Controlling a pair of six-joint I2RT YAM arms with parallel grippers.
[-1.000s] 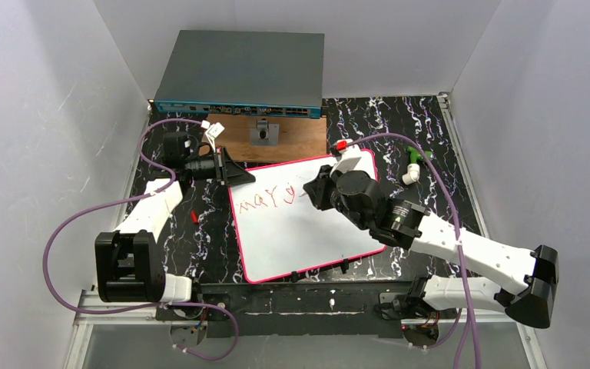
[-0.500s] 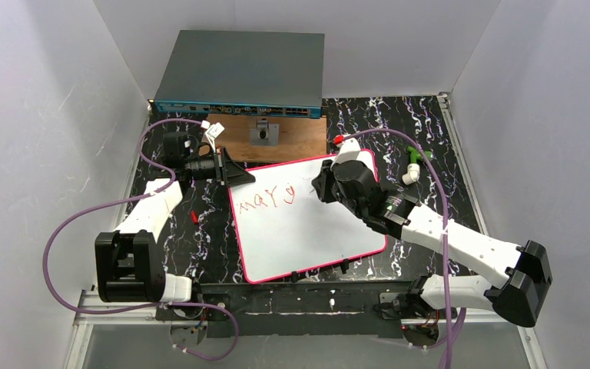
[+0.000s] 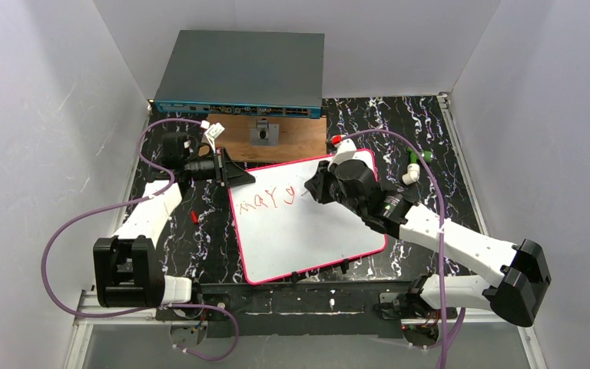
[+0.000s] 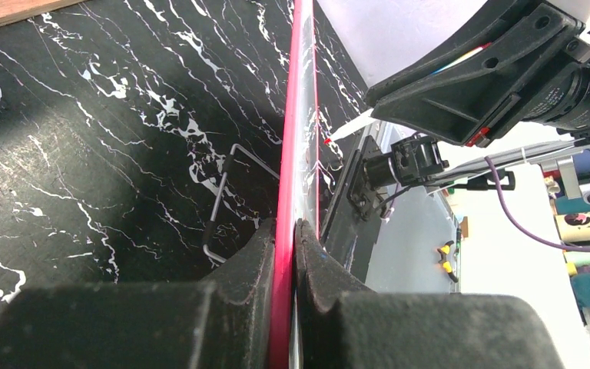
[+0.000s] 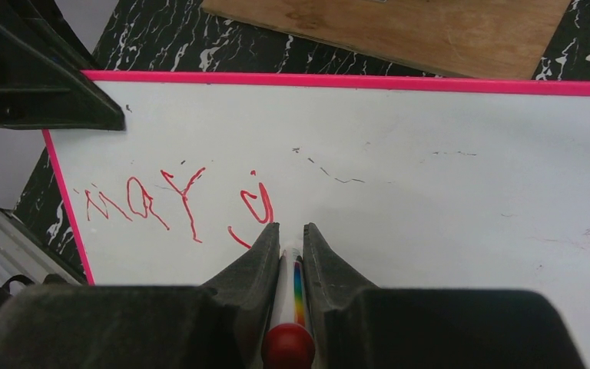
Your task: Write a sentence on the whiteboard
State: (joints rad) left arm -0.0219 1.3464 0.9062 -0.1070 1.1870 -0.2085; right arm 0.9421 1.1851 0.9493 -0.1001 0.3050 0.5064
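The whiteboard [image 3: 307,231] is propped at a tilt over the black marbled table, pink rim all round. The sentence [image 3: 269,200] is red scrawl reading roughly "may j" near the far left, and also shows in the right wrist view [image 5: 177,200]. My left gripper [image 3: 238,175] is shut on the board's rim [image 4: 296,154] at the far left corner. My right gripper [image 3: 313,190] is shut on a white marker [image 5: 292,269] with a rainbow stripe and a red end. Its tip [image 4: 344,132] is just off the board, right of the last letter.
A brown wooden board [image 3: 269,138] and a grey network switch [image 3: 242,73] lie beyond the whiteboard. A green and white item [image 3: 413,165] lies to its right and a small red piece [image 3: 193,217] to its left. A bent wire stand is under the whiteboard. Black clips [image 3: 319,269] sit on the near edge.
My right wrist shifted a little toward the far side, then slightly left, and its elbow swung inward. The marker stays by the last letter. My left gripper has not moved.
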